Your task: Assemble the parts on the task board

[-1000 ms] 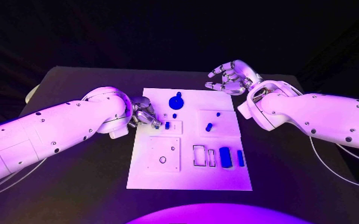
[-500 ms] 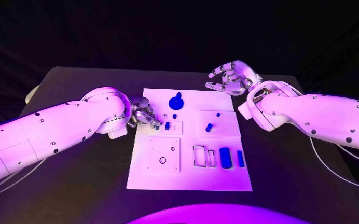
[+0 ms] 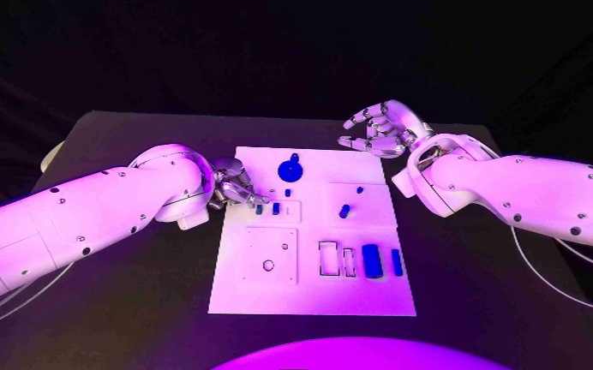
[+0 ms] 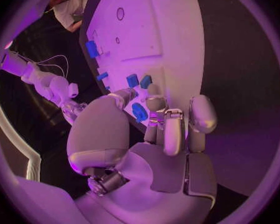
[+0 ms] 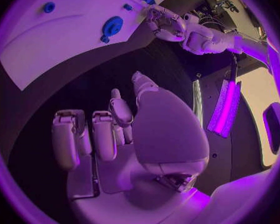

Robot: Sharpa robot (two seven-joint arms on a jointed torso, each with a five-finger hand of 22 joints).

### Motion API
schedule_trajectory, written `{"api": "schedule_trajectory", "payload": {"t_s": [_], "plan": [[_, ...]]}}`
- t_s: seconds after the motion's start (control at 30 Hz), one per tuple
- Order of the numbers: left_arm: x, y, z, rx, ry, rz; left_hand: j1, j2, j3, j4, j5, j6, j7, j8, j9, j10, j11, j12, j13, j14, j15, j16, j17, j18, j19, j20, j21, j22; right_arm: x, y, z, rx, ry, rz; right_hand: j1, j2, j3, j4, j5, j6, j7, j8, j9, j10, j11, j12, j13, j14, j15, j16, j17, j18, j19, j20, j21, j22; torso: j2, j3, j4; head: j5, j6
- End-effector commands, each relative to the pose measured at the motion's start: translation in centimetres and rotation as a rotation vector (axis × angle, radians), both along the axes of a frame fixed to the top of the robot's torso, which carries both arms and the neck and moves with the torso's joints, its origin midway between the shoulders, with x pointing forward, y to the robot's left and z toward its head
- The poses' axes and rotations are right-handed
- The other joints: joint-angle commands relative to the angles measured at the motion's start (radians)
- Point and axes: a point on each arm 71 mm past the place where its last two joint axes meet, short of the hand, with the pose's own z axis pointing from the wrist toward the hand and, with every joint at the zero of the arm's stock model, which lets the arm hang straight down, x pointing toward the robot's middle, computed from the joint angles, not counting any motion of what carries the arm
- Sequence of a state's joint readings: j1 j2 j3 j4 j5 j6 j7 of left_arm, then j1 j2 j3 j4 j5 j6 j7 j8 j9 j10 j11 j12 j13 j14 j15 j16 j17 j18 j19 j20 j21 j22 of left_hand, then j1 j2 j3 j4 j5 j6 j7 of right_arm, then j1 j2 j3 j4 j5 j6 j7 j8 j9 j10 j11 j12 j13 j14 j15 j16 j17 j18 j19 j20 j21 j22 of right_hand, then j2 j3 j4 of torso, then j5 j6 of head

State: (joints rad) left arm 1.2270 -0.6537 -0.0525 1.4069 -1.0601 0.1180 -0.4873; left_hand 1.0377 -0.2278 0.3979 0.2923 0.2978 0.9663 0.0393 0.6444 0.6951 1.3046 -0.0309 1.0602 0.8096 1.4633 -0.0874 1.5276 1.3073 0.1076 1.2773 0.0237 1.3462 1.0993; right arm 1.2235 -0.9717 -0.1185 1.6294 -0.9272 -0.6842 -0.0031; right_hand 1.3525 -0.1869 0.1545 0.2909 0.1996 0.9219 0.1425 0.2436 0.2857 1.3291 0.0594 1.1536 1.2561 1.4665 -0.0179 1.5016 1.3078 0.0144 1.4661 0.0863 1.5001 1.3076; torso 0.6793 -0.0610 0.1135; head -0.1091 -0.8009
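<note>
Task board point(image 3: 315, 289) bearing blue parts point(image 3: 372, 260) in recesses. Left hand point(image 3: 235, 188) reaches over a small blue part point(image 4: 139, 112); right hand point(image 3: 383, 130) hovers, fingers spread, empty.

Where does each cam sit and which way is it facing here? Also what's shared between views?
Head view: on the robot's head, looking down at the black table and task board; both arms enter from the sides, left hand at the board's left edge, right hand past its far right corner.
Left wrist view: behind the left hand, facing along the board; its fingers rest by blue parts.
Right wrist view: behind the right hand, facing the board.
Shared: the right wrist view also catches the left hand.
</note>
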Motion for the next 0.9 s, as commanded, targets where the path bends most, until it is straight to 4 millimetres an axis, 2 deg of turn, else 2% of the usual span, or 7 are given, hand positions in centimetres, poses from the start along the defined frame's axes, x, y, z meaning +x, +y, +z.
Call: {"api": "schedule_trajectory", "payload": {"t_s": [0.03,0.17,0.37,0.43,0.5,0.57,0.9], "plan": [[0.2,0.0,0.4,-0.091,-0.010,0.058,-0.016,0.001,-0.021,0.000,-0.025,-0.015,0.003,-0.005,0.002,-0.020,0.003,-0.019,-0.027,0.075,0.004,-0.007,0.139,-0.004,-0.010,0.006,-0.009,-0.012,-0.1,0.1,0.1,0.001,-0.012,0.011,-0.009,-0.001,-0.005,0.001,0.004,-0.008,0.000,-0.002,-0.002,-0.005,-0.002,-0.006,-0.002,0.079,0.002,-0.004,0.164,0.002,0.075,0.002,-0.004,0.229,0.000,0.0005,-0.0001,-0.001,0.001],[0.4,0.1,0.7,-0.187,-0.016,0.108,-0.011,0.013,-0.070,0.000,-0.036,-0.073,0.027,-0.031,-0.008,-0.112,0.025,-0.123,-0.164,0.061,0.023,-0.026,0.097,0.010,-0.063,0.021,-0.050,-0.084,-0.1,0.1,0.1,0.001,-0.012,0.010,-0.010,-0.001,-0.005,0.002,0.004,-0.008,0.000,-0.002,-0.002,-0.006,-0.002,-0.008,-0.003,0.078,0.002,-0.004,0.163,0.003,0.075,0.002,-0.005,0.229,0.000,0.0011,0.0005,-0.002,0.002],[0.8,0.3,1.6,-0.321,-0.100,0.134,0.041,0.036,-0.117,-0.002,-0.026,-0.168,0.074,-0.069,-0.035,-0.222,0.069,-0.177,-0.224,-0.003,0.062,-0.098,-0.050,0.044,-0.195,0.052,-0.162,-0.258,-0.1,0.0,0.1,0.000,-0.013,0.008,-0.011,0.000,-0.006,0.002,0.004,-0.008,0.000,-0.002,-0.002,-0.008,-0.001,-0.011,-0.005,0.078,0.002,-0.006,0.161,0.004,0.073,0.002,-0.009,0.227,0.000,0.0004,0.0004,-0.004,0.005],[0.9,0.1,2.2,-0.363,-0.165,0.104,0.130,0.034,-0.102,-0.008,-0.014,-0.220,0.102,-0.085,-0.051,-0.301,0.096,-0.205,-0.244,-0.108,0.087,-0.203,-0.238,0.071,-0.328,0.071,-0.278,-0.421,-0.1,0.0,0.1,0.000,-0.014,0.007,-0.012,0.000,-0.006,0.002,0.004,-0.008,0.000,-0.002,-0.002,-0.011,-0.001,-0.016,-0.009,0.077,0.002,-0.007,0.159,0.005,0.071,0.002,-0.014,0.225,0.000,0.0006,0.0009,-0.005,0.006],[0.9,-0.1,2.8,-0.397,-0.237,0.059,0.237,0.029,-0.067,-0.027,-0.016,-0.256,0.128,-0.101,-0.075,-0.393,0.123,-0.253,-0.278,-0.263,0.114,-0.349,-0.457,0.070,-0.372,0.094,-0.341,-0.454,0.0,-0.1,0.1,0.000,-0.016,0.006,-0.012,0.003,-0.005,0.001,0.006,-0.008,0.000,-0.002,-0.003,-0.037,-0.002,-0.059,-0.042,0.071,0.002,-0.024,0.138,0.010,0.062,0.002,-0.035,0.215,-0.001,0.0007,0.0020,-0.006,0.007],[0.7,-0.6,3.3,-0.415,-0.316,-0.001,0.314,0.021,-0.032,-0.043,-0.019,-0.270,0.137,-0.110,-0.098,-0.438,0.138,-0.283,-0.310,-0.319,0.123,-0.399,-0.534,0.073,-0.380,0.109,-0.374,-0.474,0.0,-0.1,0.1,0.000,-0.018,0.004,-0.011,0.004,-0.005,0.000,0.007,-0.008,-0.001,-0.001,-0.003,-0.047,-0.002,-0.078,-0.056,0.069,0.001,-0.031,0.130,0.012,0.058,0.002,-0.047,0.210,-0.001,0.0004,0.0023,-0.006,0.008],[-0.5,-2.8,3.2,-0.343,-0.562,-0.286,0.418,-0.035,0.077,-0.093,-0.022,-0.284,0.141,-0.143,-0.200,-0.513,0.149,-0.399,-0.447,-0.396,0.136,-0.425,-0.620,0.075,-0.398,0.123,-0.398,-0.486,0.1,-0.3,0.1,0.002,-0.023,-0.003,0.007,0.004,0.008,0.000,0.014,-0.007,-0.003,0.005,-0.006,-0.122,-0.006,-0.244,-0.196,0.046,-0.003,-0.103,0.053,0.035,0.017,-0.002,-0.160,0.158,-0.001,-0.0010,0.0016,-0.007,0.010]]}}
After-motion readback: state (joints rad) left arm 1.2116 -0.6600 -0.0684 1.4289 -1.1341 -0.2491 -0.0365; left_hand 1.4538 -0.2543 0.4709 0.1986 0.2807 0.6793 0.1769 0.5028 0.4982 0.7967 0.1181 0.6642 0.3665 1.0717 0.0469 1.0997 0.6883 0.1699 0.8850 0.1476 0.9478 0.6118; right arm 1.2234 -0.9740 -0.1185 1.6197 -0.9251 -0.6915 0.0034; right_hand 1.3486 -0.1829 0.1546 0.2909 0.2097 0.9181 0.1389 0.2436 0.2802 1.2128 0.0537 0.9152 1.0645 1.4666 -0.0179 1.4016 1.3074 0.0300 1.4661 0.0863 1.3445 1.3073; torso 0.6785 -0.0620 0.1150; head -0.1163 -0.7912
